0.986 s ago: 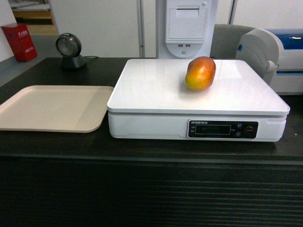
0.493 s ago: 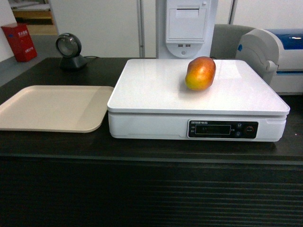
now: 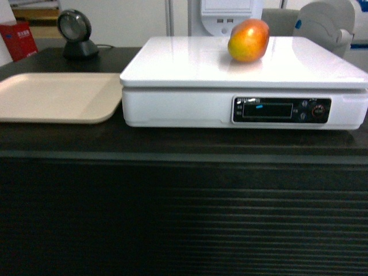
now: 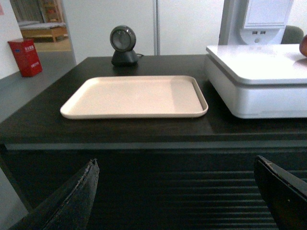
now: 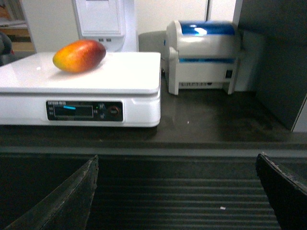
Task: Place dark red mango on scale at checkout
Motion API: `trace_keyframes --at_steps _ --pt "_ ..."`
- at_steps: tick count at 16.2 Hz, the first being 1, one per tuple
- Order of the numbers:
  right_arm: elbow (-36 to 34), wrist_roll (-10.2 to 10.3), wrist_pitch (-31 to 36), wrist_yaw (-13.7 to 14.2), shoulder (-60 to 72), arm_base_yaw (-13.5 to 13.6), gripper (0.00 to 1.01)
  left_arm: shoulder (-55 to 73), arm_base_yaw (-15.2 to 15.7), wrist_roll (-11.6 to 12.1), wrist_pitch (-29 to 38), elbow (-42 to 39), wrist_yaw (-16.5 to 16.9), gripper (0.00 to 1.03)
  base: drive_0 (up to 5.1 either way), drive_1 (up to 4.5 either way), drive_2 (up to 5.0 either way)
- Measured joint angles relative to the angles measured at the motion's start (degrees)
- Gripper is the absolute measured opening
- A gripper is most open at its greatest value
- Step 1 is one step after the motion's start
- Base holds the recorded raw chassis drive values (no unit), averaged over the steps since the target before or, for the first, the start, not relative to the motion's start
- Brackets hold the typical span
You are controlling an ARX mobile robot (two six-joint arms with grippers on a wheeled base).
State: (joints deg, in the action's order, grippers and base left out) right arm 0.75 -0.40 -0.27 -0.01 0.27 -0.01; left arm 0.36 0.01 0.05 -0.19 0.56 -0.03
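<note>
The red and orange-yellow mango (image 3: 248, 39) lies on its side on the white platform of the scale (image 3: 190, 60), toward the back right; it shows too in the right wrist view as the mango (image 5: 79, 55) on the scale (image 5: 120, 76). The scale stands on the dark checkout counter (image 3: 184, 144) with its ribbed front. My left gripper (image 4: 176, 165) is open and empty, low in front of the ribbed panel. My right gripper (image 5: 177, 160) is open and empty too, below the counter edge. Neither gripper shows in the head view.
A beige tray (image 3: 54, 96) lies left of the scale. A black barcode scanner (image 3: 75, 33) stands behind it, a red box (image 3: 20, 39) at far left. A white and blue label printer (image 5: 204, 55) sits right of the scale, a white terminal (image 5: 98, 21) behind.
The head view has dropped and come closer: the counter front fills more of the frame and the scale sits higher. The mango has stayed in place on the scale.
</note>
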Motion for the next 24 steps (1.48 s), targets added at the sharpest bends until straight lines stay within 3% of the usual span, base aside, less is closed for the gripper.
trace_keyframes --at_steps 24 --pt "0.00 -0.02 -0.04 0.04 0.00 0.00 0.98 0.00 0.00 0.00 -0.20 0.00 -0.02 0.98 0.0 0.00 0.0"
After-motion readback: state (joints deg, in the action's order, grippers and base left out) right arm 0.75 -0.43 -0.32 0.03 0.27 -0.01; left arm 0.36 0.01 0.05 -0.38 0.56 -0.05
